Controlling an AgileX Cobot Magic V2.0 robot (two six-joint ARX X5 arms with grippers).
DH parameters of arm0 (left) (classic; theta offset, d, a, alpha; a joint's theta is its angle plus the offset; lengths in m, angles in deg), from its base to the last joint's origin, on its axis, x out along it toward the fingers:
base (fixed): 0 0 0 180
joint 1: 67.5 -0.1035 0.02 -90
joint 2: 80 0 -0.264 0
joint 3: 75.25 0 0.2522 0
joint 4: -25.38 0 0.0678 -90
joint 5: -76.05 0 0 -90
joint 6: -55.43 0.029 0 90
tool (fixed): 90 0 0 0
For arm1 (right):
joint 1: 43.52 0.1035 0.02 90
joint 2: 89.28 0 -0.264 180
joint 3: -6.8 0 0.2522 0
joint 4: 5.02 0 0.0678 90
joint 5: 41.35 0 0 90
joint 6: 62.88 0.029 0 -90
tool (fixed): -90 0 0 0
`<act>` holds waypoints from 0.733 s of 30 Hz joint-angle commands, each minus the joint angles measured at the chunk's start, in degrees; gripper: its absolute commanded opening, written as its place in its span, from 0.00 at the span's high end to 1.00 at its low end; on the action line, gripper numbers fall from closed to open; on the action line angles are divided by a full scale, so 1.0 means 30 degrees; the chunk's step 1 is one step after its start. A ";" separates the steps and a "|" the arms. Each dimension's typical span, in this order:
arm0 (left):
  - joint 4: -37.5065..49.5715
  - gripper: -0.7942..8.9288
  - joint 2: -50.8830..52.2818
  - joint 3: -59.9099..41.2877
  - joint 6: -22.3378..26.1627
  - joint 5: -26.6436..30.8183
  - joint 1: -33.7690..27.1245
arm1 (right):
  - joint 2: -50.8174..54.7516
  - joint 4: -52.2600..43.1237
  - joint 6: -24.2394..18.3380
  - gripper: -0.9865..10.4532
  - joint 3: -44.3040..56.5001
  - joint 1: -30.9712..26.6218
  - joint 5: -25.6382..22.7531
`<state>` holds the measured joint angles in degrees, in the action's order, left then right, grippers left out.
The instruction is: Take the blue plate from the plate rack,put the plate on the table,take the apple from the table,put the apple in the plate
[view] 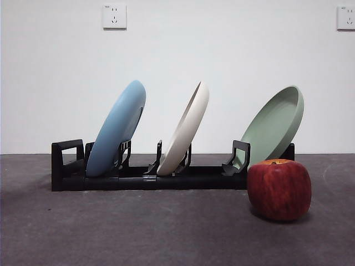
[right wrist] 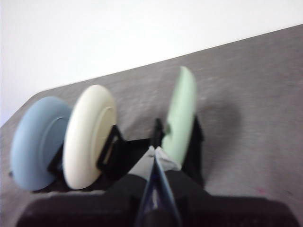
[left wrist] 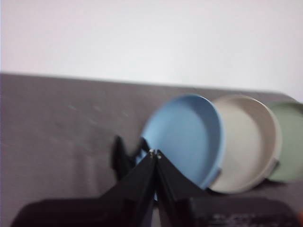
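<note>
I see the blue plate (view: 116, 128) leaning in the rack (view: 66, 172), the apple (view: 279, 189) on the worktop (view: 138, 227) hiding the rack's end. Left tool (left wrist: 154, 152) and right tool (right wrist: 155, 150): both pinched closed, empty, blurred.

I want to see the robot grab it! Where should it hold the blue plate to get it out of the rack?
Probably by the top rim of the blue plate, coming down from above. It stands tilted in the plate rack, so its bottom edge is trapped between the prongs and only the upper rim sticks up free. The left end effector, jaws shut, looks nearest to it.
</note>
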<state>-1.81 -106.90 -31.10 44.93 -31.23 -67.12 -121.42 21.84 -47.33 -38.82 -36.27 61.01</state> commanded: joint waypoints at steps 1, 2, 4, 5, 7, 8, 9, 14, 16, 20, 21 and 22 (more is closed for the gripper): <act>-0.1209 0.93 -0.2769 0.1945 0.0678 -0.1938 -0.0036 | -0.2069 0.0619 -0.0845 0.92 -0.1632 -0.0015 0.1202; -0.1639 0.93 -0.3708 0.2630 0.0918 -0.2725 -0.0036 | -0.2827 0.1064 -0.1144 0.92 -0.2259 -0.0015 0.1596; -0.2579 0.93 -0.5377 0.3883 0.1217 -0.4320 -0.0036 | -0.4197 0.1858 -0.1661 0.92 -0.3315 -0.0015 0.2506; -0.3111 0.93 -0.6258 0.4561 0.1370 -0.5122 -0.0029 | -0.4896 0.2259 -0.1982 0.92 -0.3810 -0.0015 0.3111; -0.4080 0.93 -0.7817 0.5756 0.1683 -0.6251 -0.0029 | -0.6120 0.3067 -0.2302 0.91 -0.4670 -0.0015 0.4138; -0.4452 0.92 -0.8451 0.6244 0.1749 -0.6521 -0.0007 | -0.6630 0.3410 -0.2426 0.91 -0.5020 -0.0015 0.4503; -0.4823 0.92 -0.9245 0.6827 0.1770 -0.6746 0.0095 | -0.7242 0.3825 -0.2630 0.91 -0.5421 -0.0015 0.4940; -0.5100 0.90 -1.1424 0.8138 0.2004 -0.6761 0.0874 | -0.8641 0.4386 -0.2863 0.88 -0.6105 0.0022 0.5413; -0.5020 0.75 -1.2007 0.8415 0.1982 -0.6710 0.1158 | -0.8794 0.4393 -0.2849 0.78 -0.6105 0.0022 0.5406; -0.3592 0.56 -1.2757 0.8430 0.1064 -0.6623 0.2382 | -0.8786 0.4466 -0.2543 0.64 -0.6105 0.0022 0.5384; -0.3104 0.56 -1.2990 0.8575 0.0685 -0.6586 0.2652 | -0.8786 0.4473 -0.2477 0.64 -0.6105 0.0022 0.5391; -0.3031 0.56 -1.3406 0.9100 0.0488 -0.6331 0.2907 | -0.8786 0.4473 -0.2477 0.64 -0.6105 0.0022 0.5391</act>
<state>-11.89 -146.66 -4.28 47.59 -50.46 -58.49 -147.80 35.42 -55.11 -56.90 -36.34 77.05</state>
